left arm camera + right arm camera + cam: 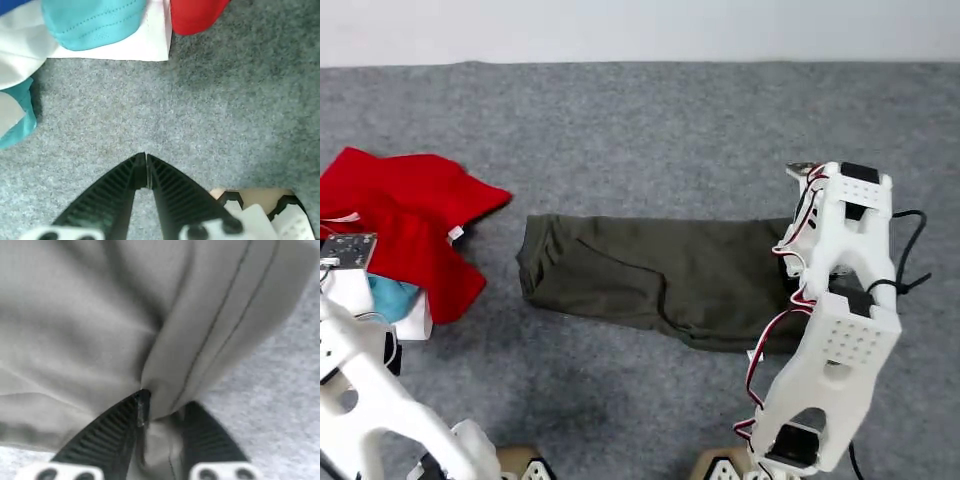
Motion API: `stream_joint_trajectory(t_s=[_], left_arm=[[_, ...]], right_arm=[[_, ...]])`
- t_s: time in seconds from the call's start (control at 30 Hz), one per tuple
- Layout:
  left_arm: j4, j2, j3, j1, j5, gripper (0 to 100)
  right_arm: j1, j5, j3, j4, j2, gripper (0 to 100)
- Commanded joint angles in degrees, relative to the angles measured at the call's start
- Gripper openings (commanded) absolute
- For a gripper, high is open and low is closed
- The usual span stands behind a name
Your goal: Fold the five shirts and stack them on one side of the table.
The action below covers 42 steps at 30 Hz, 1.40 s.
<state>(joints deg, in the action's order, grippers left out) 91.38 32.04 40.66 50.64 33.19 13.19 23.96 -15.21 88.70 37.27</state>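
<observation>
The olive shirt lies mid-table as a long band, partly folded, its right end under the right arm. There the right gripper has its jaws clenched on a bunched edge of the cloth. The pinch looks shallow and may hold one layer only, so a lift could peel the fold open or let the fabric slip free. At the table's left edge sit the red shirt, teal shirt and white shirt in a loose heap. The left gripper hangs just beside them over the grey table, jaws pressed together on nothing
</observation>
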Motion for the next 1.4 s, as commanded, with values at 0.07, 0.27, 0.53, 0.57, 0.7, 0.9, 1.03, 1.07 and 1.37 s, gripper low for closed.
stream_joint_trajectory(t_s=[0.07, 0.27, 0.53, 0.57, 0.7, 0.9, 1.03, 1.07, 1.37], left_arm=[[-0.62, 1.23, -0.92, -0.26, 0.44, 0], [-0.44, 1.23, -0.92, -0.35, 0.44, 0], [1.23, 1.58, -0.84, -4.04, 0.26, 0], [1.41, 1.58, -0.84, -4.4, 0.18, 0], [1.32, 1.58, -0.84, -5.1, 0.18, 0], [1.41, 1.58, -0.75, -5.1, 0.18, 0], [1.41, 1.58, -0.75, -5.1, 0.09, 0], [1.41, 1.58, -0.75, -5.1, 0.09, 0], [1.41, 1.58, -0.04, -5.19, -0.18, 0]], right_arm=[[-1.27, 0.0, -0.53, 0.84, 0.4, 0.9], [0.4, 3.25, -0.53, 2.07, -5.49, 1.0], [6.81, 10.64, -1.05, 1.8, -13.14, 1.0], [7.87, 11.43, -1.58, 1.8, -13.05, 1.0], [12.7, 14.68, -4.04, 0.92, -11.91, 1.0], [19.03, 18.11, -10.81, 1.01, -8.04, 1.0], [19.47, 18.64, -12.75, 2.95, -6.29, 1.0], [18.68, 18.64, -12.75, 3.74, -6.55, 1.0], [7.78, 18.11, -12.75, 12.35, -12.44, 1.0]])
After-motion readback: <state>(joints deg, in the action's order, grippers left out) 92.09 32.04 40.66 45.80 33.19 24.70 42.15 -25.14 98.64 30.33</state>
